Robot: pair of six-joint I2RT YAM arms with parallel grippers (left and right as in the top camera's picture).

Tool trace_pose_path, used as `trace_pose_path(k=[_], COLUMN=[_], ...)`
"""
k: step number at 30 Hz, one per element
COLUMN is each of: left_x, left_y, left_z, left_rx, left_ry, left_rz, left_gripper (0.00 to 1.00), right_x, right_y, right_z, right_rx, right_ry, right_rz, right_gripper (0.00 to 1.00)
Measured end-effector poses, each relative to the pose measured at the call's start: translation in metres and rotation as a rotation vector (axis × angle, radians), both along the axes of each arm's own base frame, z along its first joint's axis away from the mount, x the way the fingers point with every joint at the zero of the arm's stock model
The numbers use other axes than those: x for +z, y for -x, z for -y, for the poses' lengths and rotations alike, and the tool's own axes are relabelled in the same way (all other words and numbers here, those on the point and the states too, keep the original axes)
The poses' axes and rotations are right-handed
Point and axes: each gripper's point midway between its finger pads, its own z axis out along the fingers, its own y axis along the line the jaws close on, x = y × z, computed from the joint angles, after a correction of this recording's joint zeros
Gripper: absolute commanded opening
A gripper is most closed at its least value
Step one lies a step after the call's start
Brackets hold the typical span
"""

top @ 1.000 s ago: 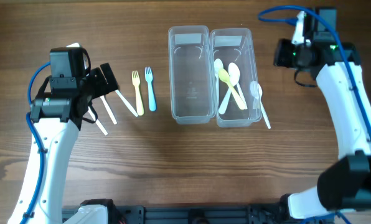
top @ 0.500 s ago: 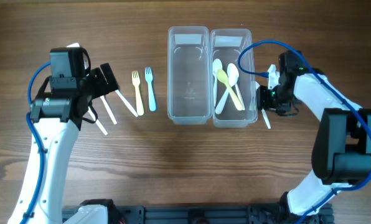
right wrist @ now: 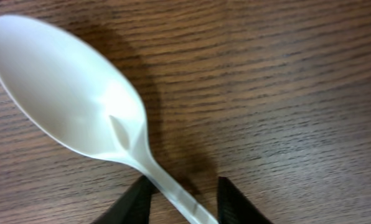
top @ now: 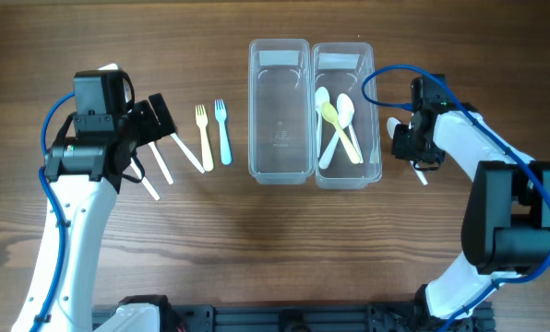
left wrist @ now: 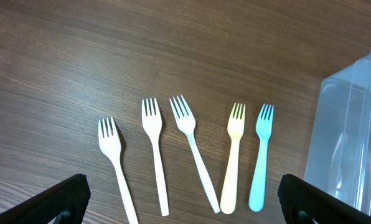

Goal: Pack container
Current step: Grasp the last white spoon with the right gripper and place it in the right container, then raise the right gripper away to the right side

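Note:
Two clear containers stand side by side mid-table. The left one is empty; the right one holds several white and yellow spoons. A white spoon lies on the wood just right of the containers, its bowl showing in the overhead view. My right gripper straddles its handle, fingers narrowly apart, the left finger touching it; it also shows from overhead. My left gripper is open and empty above a row of forks.
The forks lie left of the containers: three white ones, a yellow one and a blue one. The left container's corner shows at the right edge of the left wrist view.
My right arm swung down from the back right to the loose white spoon. The spoon has turned and shifted slightly right, away from the container. The left arm has not moved.

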Motion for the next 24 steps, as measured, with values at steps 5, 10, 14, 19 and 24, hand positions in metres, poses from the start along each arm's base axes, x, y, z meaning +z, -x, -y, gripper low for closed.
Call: trace_pose_path(k=[5, 10, 14, 19, 24], left_x=[0.0, 0.0, 0.0, 0.0, 0.0], left_y=[0.0, 0.0, 0.0, 0.0, 0.0], left_z=[0.0, 0.0, 0.0, 0.0, 0.0], left_rx=[0.0, 0.0, 0.0, 0.0, 0.0], left_ry=[0.0, 0.0, 0.0, 0.0, 0.0], left_rz=[0.0, 0.001, 0.0, 0.0, 0.0], left_gripper=[1.0, 1.0, 1.0, 1.0, 1.0], right_x=[-0.001, 0.006, 0.107, 0.224, 0.16], right_y=[0.0, 0.004, -0.038, -0.043, -0.037], right_z=[0.0, 0.0, -0.004, -0.058, -0.126], right_rx=[0.035, 0.04, 0.042, 0.132, 0.209], right_ry=[0.006, 0.006, -0.016, -0.193, -0.302], right_rz=[-0.005, -0.037, 0.216, 0.532, 0.376], right_gripper=[0.06, 0.04, 0.04, 0.05, 0.04])
